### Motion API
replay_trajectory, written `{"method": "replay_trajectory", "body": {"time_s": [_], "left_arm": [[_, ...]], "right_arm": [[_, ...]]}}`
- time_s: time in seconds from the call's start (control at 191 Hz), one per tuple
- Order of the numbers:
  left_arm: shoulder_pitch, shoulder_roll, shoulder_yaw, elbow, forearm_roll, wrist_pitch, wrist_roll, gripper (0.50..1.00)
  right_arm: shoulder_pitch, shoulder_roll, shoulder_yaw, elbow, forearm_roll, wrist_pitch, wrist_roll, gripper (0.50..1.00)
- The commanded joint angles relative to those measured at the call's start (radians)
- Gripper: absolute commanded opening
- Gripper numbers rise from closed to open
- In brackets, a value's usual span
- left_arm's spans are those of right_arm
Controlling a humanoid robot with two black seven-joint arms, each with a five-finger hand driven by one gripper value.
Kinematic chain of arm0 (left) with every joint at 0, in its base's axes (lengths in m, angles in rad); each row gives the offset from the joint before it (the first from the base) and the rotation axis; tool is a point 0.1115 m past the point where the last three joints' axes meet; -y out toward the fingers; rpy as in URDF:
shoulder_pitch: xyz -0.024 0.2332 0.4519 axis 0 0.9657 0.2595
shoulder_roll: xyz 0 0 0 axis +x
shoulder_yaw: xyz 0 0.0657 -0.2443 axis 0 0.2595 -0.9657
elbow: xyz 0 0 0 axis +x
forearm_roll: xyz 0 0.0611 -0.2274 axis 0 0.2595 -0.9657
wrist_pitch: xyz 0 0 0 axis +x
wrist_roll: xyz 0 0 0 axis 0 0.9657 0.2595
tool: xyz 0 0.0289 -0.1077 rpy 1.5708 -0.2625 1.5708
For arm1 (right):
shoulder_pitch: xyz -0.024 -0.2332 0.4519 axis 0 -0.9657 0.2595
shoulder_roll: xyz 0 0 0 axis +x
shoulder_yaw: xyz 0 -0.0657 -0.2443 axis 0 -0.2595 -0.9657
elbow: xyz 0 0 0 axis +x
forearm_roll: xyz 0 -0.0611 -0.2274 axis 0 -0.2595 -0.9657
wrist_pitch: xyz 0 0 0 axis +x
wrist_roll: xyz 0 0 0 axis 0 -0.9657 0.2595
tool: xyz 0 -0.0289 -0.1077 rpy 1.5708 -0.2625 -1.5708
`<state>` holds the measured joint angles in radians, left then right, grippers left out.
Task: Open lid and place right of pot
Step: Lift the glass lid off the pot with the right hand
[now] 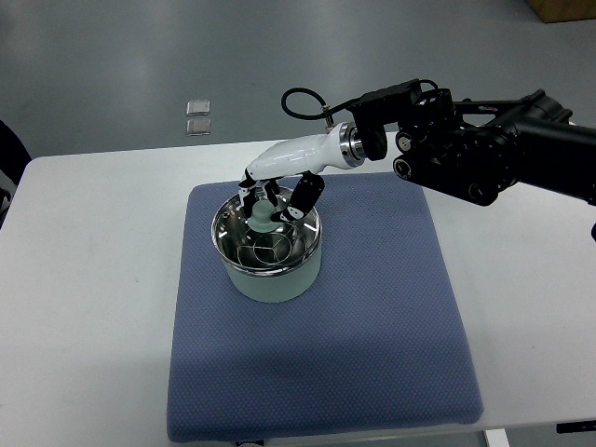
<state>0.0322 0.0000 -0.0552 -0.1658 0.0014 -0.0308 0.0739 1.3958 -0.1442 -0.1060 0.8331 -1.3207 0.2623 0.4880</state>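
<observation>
We see a white table [84,279] filling most of the top view, and on it a blue mat [372,317] that covers the middle. Reaching in from the right edge is the right arm [494,154], black and bulky, with a looped cable above its wrist. The pot [270,275], pale-walled with a shiny steel rim, stands on the far left part of the mat. Its glass lid [265,244] sits on it, inside the rim. The right hand [279,186], white-shelled, hangs over the far side of the pot with its dark-tipped fingers [303,197] curled down around the pale green knob [263,219] at the lid's centre. We judge them narrow and close about the knob, though we cannot tell whether they press on it. Two small clear squares [197,116] lie on the grey floor beyond the table.
</observation>
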Motion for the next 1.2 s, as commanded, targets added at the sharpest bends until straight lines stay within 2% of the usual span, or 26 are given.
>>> {"method": "replay_trajectory", "body": {"time_s": [0.0,0.488,0.813,1.197], "left_arm": [[0.0,0.0,0.0,0.0,0.0,0.0,0.001,1.0],[0.0,0.0,0.0,0.0,0.0,0.0,0.0,1.0],[-0.009,0.0,0.0,0.0,0.0,0.0,0.001,1.0],[-0.021,0.0,0.0,-0.006,0.0,0.0,0.0,1.0]], "right_arm": [[0.005,-0.001,0.002,0.0,0.005,0.0,0.001,0.5],[0.04,-0.02,0.002,0.001,0.021,0.015,0.006,0.5],[0.089,-0.121,0.002,0.011,0.046,0.051,0.007,0.5],[-0.003,-0.261,0.002,0.012,0.048,0.037,0.03,0.5]]}}
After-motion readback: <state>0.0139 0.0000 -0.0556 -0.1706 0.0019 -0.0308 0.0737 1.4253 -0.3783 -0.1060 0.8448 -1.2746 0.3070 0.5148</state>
